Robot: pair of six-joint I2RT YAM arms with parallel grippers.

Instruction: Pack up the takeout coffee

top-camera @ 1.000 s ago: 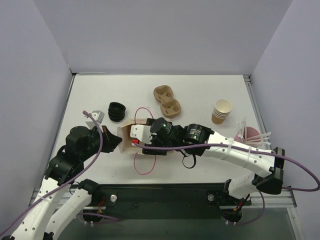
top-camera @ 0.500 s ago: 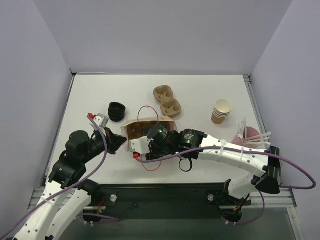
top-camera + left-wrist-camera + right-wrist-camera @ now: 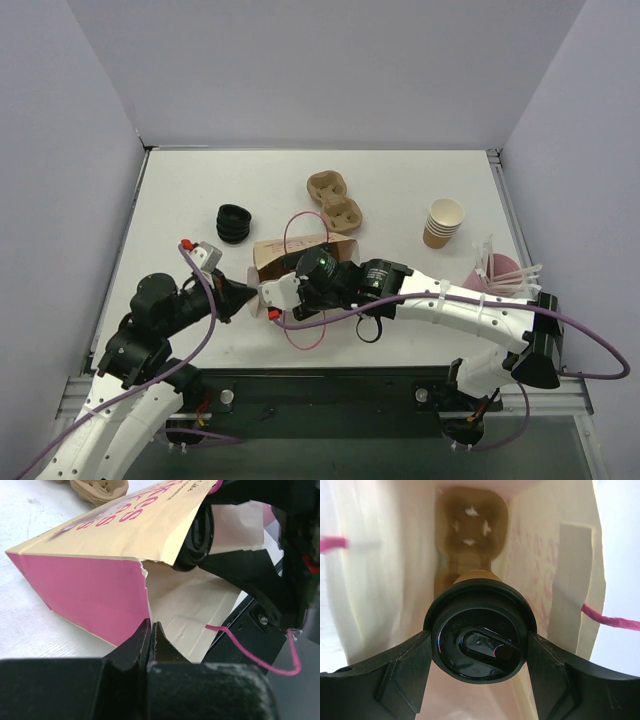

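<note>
While left jaws pinch bag (image 3: pixel 85 587) edge | takeout coffee (image 3: pixel 479 642) clamped between right jaws

The takeout coffee (image 3: pixel 479 641) is a small brown kraft-paper cup capped with a round, glossy black lid (image 3: pixel 480 647) that has a raised sip tab in its middle. In the right wrist view the lid faces the camera, with a sliver of brown cup wall showing at its 12 o'clock. The right gripper (image 3: pixel 480 642) clamps the lid's rim at 9 and 3 o'clock. The cup sits inside the paper bag (image 3: pixel 380 565), with a cup carrier (image 3: pixel 470 525) beyond it at 12 o'clock.
</note>
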